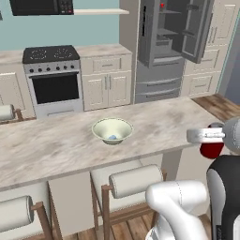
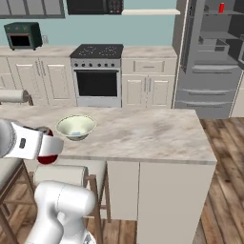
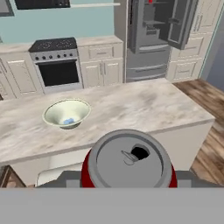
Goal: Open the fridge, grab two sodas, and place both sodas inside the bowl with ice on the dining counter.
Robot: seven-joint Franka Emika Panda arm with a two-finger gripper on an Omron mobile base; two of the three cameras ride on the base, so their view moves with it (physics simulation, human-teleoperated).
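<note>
- Fridge [image 1: 161, 51], tall and grey, stands at the back wall with its upper doors swung open; a second red soda [image 2: 221, 7] sits on a high shelf inside.
- Desk [image 1: 56, 145], the long marbled dining slab, runs between the robot and the kitchen units, with cushioned stools [image 1: 133, 180] tucked under its near edge.
- Bowl [image 1: 112, 130], pale cream-green with a few blue ice bits at its bottom, rests near the middle of the desk and holds no can.
- Gripper [image 1: 212, 140] hangs off the desk's near edge, well apart from the bowl; its jaws stand partly open, closed around the held soda [image 3: 129, 159], whose grey top faces the hand camera.
- Risk, judged: the can is carried low beside the slab's thick edge, so a straight sweep toward the bowl could knock it against the edge and loosen the grip.
- Risk, judged: the bowl is shallow, so a release from high up could tip the can over the rim or shove the bowl.
</note>
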